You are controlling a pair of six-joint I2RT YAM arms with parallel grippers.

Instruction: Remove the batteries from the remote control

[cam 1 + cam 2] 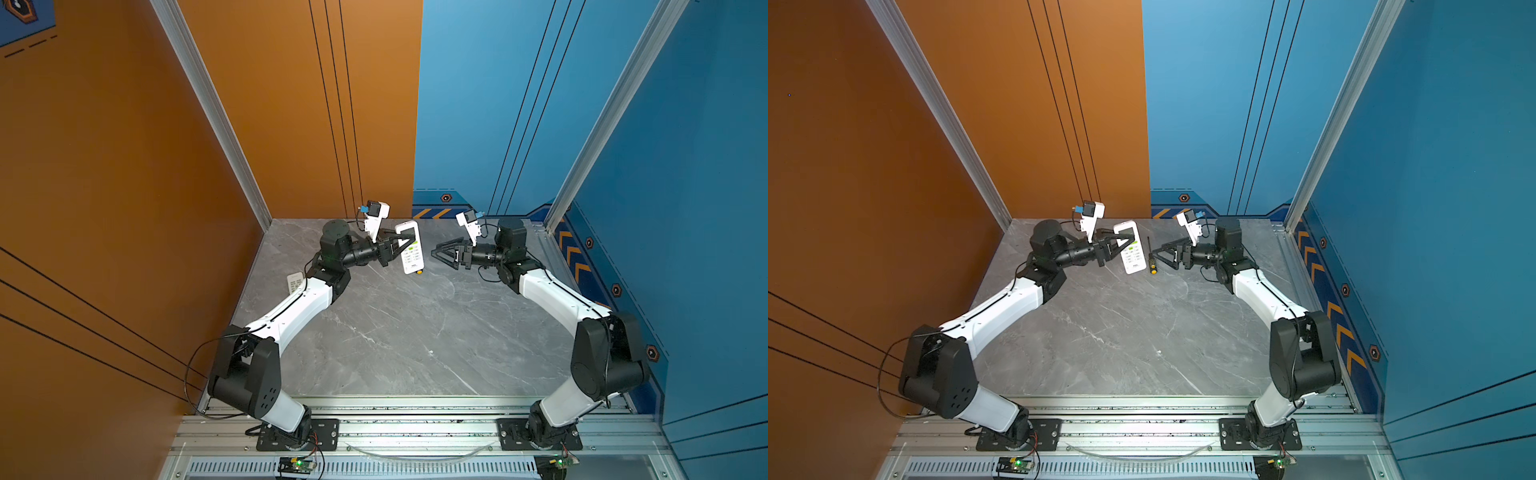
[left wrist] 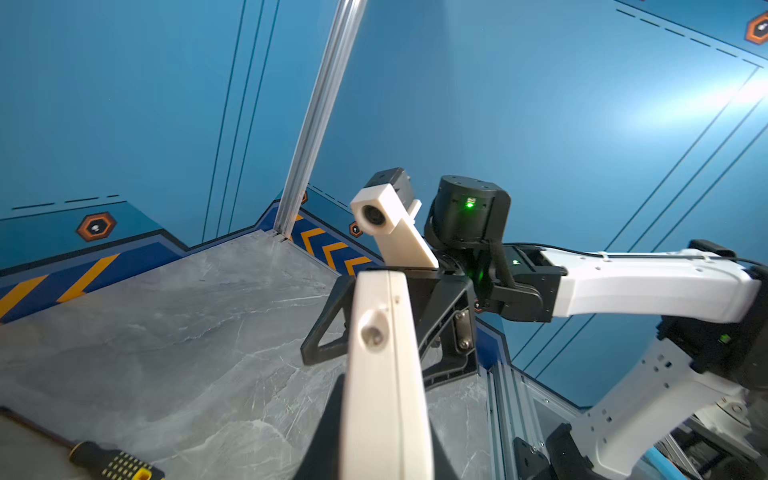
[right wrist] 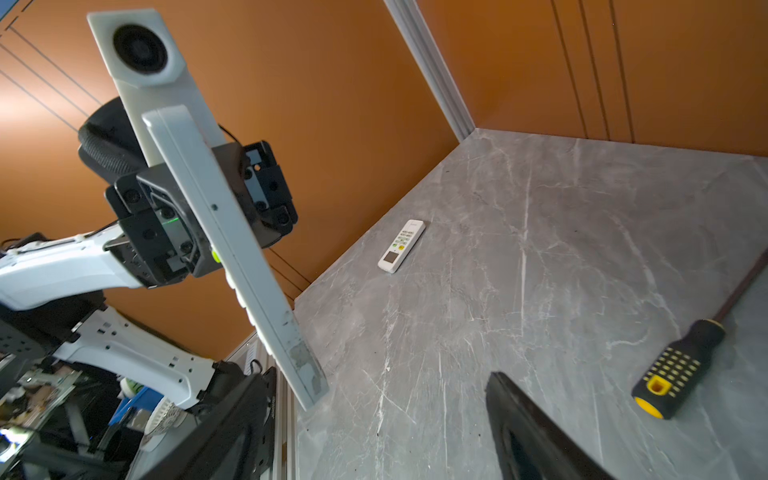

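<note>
Left gripper (image 1: pixel 405 246) clamps a white rectangular plastic remote control (image 1: pixel 414 262) near the grey counter's (image 1: pixel 395 332) far edge. Right gripper's (image 1: pixel 436 252) jaws stand apart

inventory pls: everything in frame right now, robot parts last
held remote: 1, white, button side up, clamped in the left gripper above the far middle of the table
second remote: 1, white, lying flat on the table near the orange wall, beside the left arm
screwdriver: 1, black-and-yellow handle, lying on the table between the two grippers
batteries: none visible in any view
table: 1, grey marble pattern, under everything
left gripper: 1, black, shut on the held remote
right gripper: 1, black, open and empty, facing the held remote
</note>
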